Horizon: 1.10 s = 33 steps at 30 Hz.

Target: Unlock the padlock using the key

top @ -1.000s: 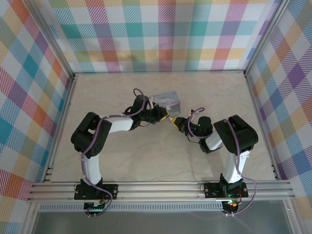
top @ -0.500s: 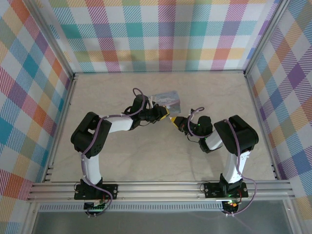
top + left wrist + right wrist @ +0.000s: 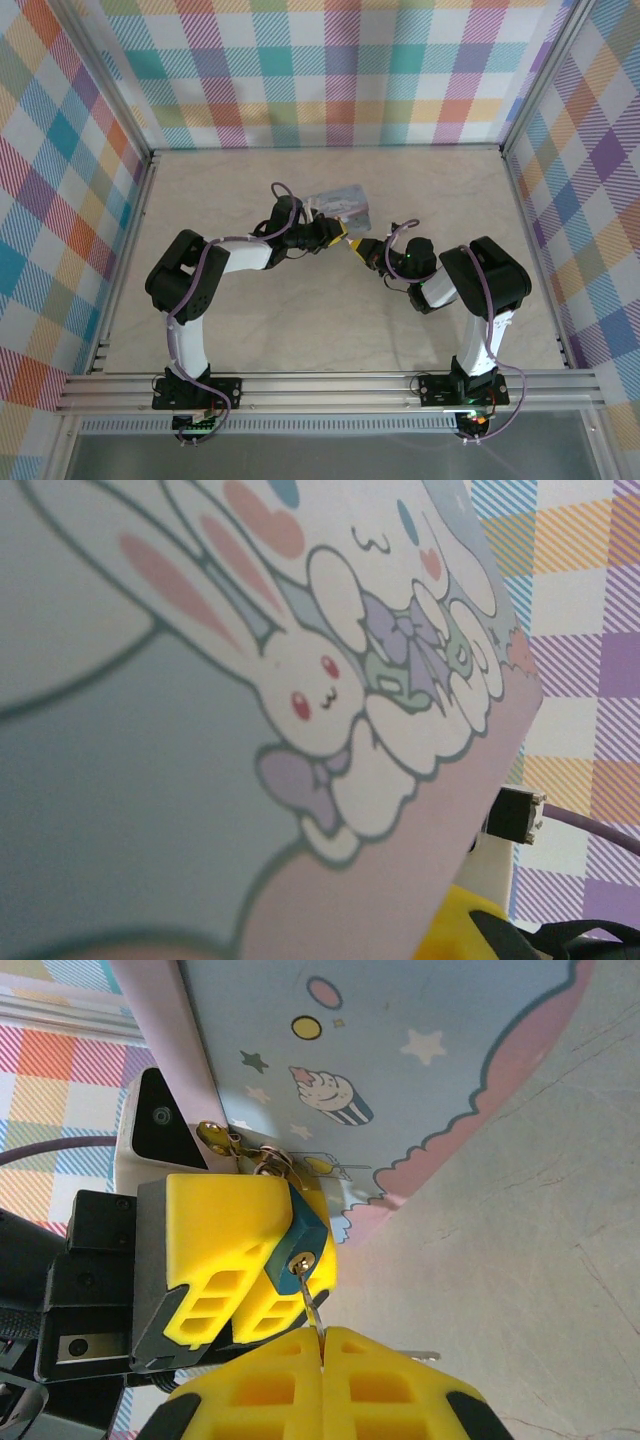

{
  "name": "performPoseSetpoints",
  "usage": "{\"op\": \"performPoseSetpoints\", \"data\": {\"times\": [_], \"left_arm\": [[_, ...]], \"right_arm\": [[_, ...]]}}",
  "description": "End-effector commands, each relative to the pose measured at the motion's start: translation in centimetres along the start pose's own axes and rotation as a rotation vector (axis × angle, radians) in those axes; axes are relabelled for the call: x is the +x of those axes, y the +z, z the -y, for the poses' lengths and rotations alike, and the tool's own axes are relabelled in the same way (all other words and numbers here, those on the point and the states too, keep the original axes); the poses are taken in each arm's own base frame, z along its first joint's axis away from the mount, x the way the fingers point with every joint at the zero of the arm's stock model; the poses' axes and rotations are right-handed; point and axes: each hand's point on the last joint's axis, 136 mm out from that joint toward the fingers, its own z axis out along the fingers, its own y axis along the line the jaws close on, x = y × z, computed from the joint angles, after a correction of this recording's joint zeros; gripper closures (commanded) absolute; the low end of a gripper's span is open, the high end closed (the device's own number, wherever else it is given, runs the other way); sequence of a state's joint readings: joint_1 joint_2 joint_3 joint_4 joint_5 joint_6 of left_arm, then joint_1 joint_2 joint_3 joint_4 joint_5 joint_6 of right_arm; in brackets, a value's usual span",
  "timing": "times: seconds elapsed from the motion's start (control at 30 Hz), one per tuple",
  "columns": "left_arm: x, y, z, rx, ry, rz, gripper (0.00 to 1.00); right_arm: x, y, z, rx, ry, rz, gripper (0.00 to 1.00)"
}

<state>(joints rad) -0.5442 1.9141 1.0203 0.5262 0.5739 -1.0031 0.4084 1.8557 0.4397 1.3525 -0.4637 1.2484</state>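
The padlock (image 3: 306, 1243) is a tiny dark teal block hanging off the brass hasp (image 3: 215, 1138) of the pale-blue cartoon tin (image 3: 400, 1060). My left gripper (image 3: 342, 236) is shut on the padlock, whose keyhole end pokes out between its yellow fingers (image 3: 225, 1225). My right gripper (image 3: 322, 1334) is shut on the key (image 3: 311, 1305), whose thin silver blade runs up from the fingertips into the keyhole. From above, the two grippers meet tip to tip at the tin's near corner (image 3: 352, 222). The left wrist view looks close along the tin's lid (image 3: 250, 680).
The tin (image 3: 340, 203) sits tilted at the middle of the beige table (image 3: 250, 320). A small silver piece (image 3: 422, 1356) shows beside my right fingers, low by the table. Plaid walls (image 3: 330, 70) enclose the table on three sides.
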Motion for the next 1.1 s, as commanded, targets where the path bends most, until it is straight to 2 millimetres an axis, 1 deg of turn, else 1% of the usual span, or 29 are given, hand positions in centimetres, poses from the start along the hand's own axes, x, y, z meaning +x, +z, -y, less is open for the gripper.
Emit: {"op": "performPoseSetpoints", "data": {"times": [0.0, 0.07, 0.27, 0.37, 0.67, 0.77, 0.87, 0.97, 1.07], "left_arm": [[0.3, -0.2, 1.1, 0.071, 0.000, -0.023, 0.92], [0.3, -0.2, 1.3, 0.081, 0.001, -0.023, 0.92], [0.2, -0.3, 1.8, 0.101, 0.004, -0.019, 0.92], [0.2, -0.3, 1.9, 0.106, 0.004, -0.021, 0.92], [0.2, -0.5, 2.3, 0.123, 0.010, -0.020, 0.92], [0.3, -0.5, 2.3, 0.126, 0.010, -0.023, 0.92], [0.4, -0.6, 2.3, 0.128, 0.012, -0.024, 0.93], [0.4, -0.6, 2.4, 0.133, 0.015, -0.027, 0.93], [0.6, -0.6, 2.5, 0.142, 0.015, -0.036, 0.95]], "right_arm": [[-0.9, 0.6, -2.7, -0.082, -0.067, 0.023, 1.00], [-1.0, 0.7, -2.8, -0.085, -0.059, 0.021, 1.00], [-0.9, 1.6, -2.2, -0.082, 0.017, -0.005, 1.00], [-1.0, 1.7, -2.0, -0.078, 0.044, -0.004, 1.00], [-1.2, 2.4, -1.5, -0.074, 0.205, -0.016, 1.00], [-1.5, 2.6, -2.1, -0.088, 0.214, -0.015, 1.00], [-1.8, 2.3, -1.9, -0.083, 0.213, 0.003, 1.00], [-1.6, 2.7, -1.8, -0.084, 0.233, -0.025, 1.00], [-1.8, 2.9, -1.7, -0.085, 0.228, -0.021, 1.00]]}}
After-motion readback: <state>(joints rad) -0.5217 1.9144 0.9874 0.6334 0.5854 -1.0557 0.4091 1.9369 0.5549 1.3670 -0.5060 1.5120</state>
